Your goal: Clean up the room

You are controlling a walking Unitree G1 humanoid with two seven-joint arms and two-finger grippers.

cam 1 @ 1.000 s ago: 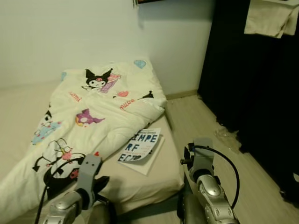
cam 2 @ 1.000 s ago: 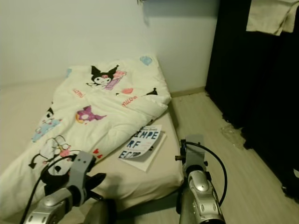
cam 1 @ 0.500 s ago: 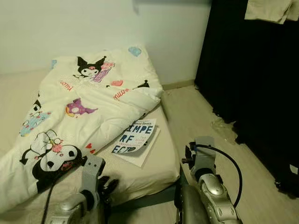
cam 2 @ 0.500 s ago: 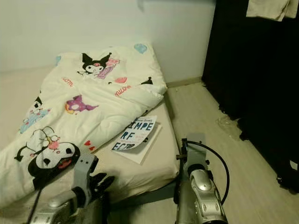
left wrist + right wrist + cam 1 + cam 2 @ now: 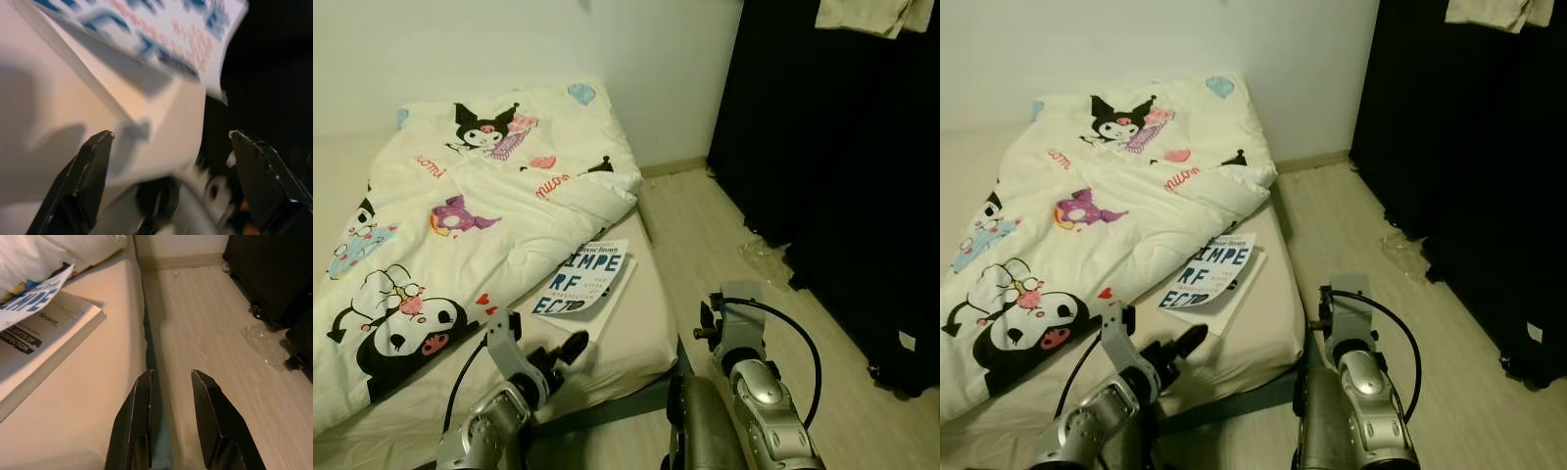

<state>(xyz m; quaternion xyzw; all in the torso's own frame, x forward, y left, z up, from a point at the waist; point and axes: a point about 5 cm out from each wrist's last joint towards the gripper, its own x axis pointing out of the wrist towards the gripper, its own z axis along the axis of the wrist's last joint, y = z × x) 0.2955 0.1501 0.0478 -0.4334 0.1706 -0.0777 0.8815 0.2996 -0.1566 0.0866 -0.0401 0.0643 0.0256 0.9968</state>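
A white book (image 5: 582, 281) with big blue letters lies on the beige mattress (image 5: 641, 328), its cover curled up, beside a rumpled cartoon-print duvet (image 5: 460, 196). My left gripper (image 5: 566, 350) hovers low over the mattress's near edge, just short of the book. In the left wrist view its fingers (image 5: 88, 166) stand wide apart and open, with the book (image 5: 161, 39) ahead of them. My right gripper (image 5: 171, 396) hangs over the mattress's side edge and the floor. It is open by a narrow gap, and nothing is between its fingers.
Pale wood floor (image 5: 705, 225) runs along the mattress's right side. A crumpled clear plastic scrap (image 5: 759, 257) lies on it near the black curtain (image 5: 842, 147). A pale cloth (image 5: 867, 15) hangs at the top right. White wall stands behind the bed.
The camera has shifted, so the bed sits further left in the picture. My left gripper has swung forward and to the right, toward the book. The right arm looks unchanged.
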